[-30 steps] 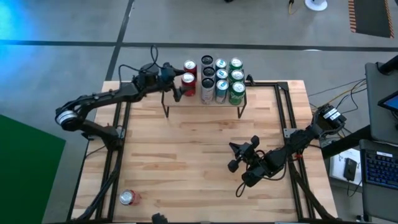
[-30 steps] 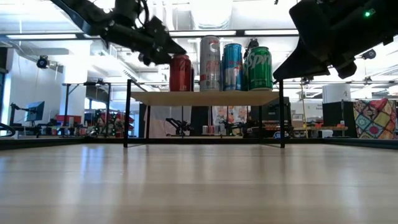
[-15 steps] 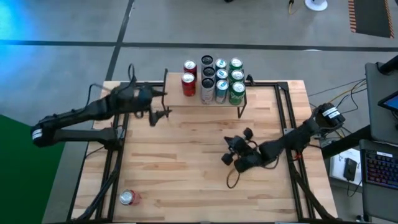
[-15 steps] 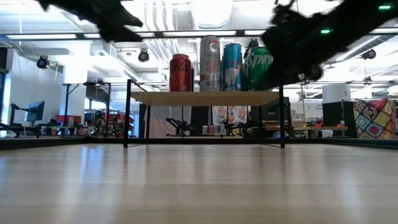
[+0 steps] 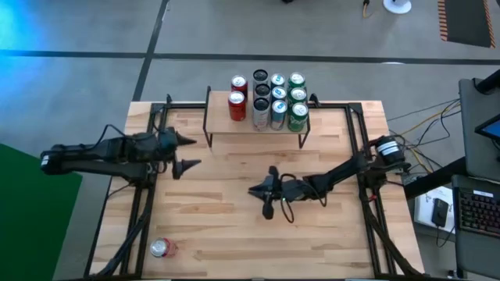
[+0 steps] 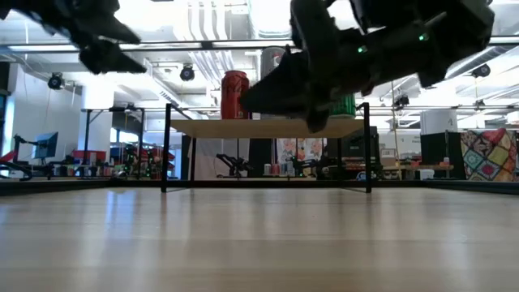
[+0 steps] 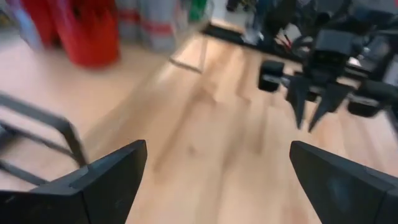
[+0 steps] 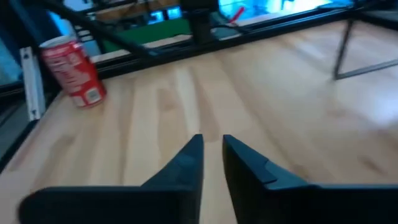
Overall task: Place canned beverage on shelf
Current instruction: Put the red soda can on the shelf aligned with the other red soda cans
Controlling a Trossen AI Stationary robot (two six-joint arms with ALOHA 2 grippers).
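The shelf (image 5: 234, 126) stands at the table's far edge, and several upright cans (image 5: 273, 101) rest on their bases on its board (image 6: 211, 127). A red can (image 5: 160, 248) stands alone near the table's near left corner and also shows in the right wrist view (image 8: 71, 71). My left gripper (image 5: 195, 152) hovers wide open over the table's left part, holding nothing (image 7: 217, 149). My right gripper (image 5: 259, 199) hovers near the table's middle. Its fingers (image 8: 212, 140) are a narrow gap apart, point toward the red can, and hold nothing.
Black frame rails (image 5: 144, 195) run along the table's left side, and others (image 5: 361, 148) run along its right side. Bare wood (image 5: 226, 226) lies between my right gripper and the lone red can. In the low view my right gripper (image 6: 300, 89) hangs in front of the shelf's cans.
My left gripper has drawn back from the red cans on the shelf toward the table's left edge and a little nearer, staying wide open. The cans stay on the shelf. My right gripper has swung toward the table's left and has turned toward the near left corner.
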